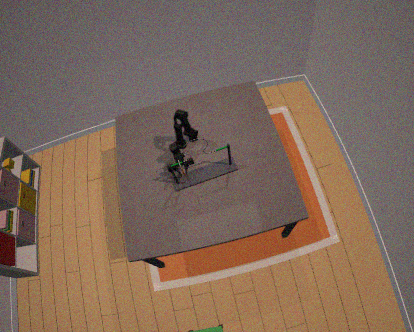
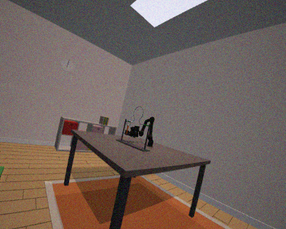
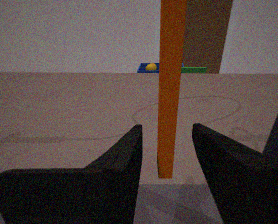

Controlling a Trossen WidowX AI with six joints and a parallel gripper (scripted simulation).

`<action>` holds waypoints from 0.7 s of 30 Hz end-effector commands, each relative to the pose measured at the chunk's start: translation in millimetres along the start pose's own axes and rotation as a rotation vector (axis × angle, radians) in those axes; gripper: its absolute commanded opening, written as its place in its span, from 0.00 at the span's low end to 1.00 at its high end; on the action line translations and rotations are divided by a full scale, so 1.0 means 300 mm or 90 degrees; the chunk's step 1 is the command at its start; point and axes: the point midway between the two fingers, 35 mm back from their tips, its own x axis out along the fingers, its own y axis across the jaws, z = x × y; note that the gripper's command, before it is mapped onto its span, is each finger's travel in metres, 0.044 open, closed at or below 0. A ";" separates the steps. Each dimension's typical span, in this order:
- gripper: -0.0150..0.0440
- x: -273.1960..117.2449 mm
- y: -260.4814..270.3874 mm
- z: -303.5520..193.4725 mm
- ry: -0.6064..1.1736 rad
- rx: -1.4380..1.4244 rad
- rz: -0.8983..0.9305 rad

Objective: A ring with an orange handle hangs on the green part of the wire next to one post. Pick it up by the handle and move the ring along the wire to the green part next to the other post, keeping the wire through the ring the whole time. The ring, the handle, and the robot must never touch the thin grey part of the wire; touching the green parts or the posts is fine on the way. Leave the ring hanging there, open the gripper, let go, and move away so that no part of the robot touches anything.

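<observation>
The place looks like a room in a home, perhaps a playroom or child's room. Seen from the top view's centre, a white cubby shelf [image 1: 38, 220] [image 2: 59, 134] stands at nine o'clock, its compartments holding yellow, pink and red bins or boxes. The floor [image 1: 70, 240] [image 2: 27, 158] is of pale wooden planks, with an orange rug [image 1: 225, 260] [image 2: 159, 212] bordered in white under the dark-legged desk [image 1: 210, 210] [image 2: 162, 155]. Plain walls [image 1: 150, 50] [image 2: 214, 86] meet the floor at a skirting board. In the exterior view, a bright rectangular ceiling panel [image 2: 166, 10] shows at about one o'clock.
</observation>
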 end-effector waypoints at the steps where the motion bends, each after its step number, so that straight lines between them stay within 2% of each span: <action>1: 0.53 0.028 -0.001 -0.005 0.001 0.005 -0.002; 21: 0.53 0.063 0.005 -0.006 -0.001 0.005 -0.002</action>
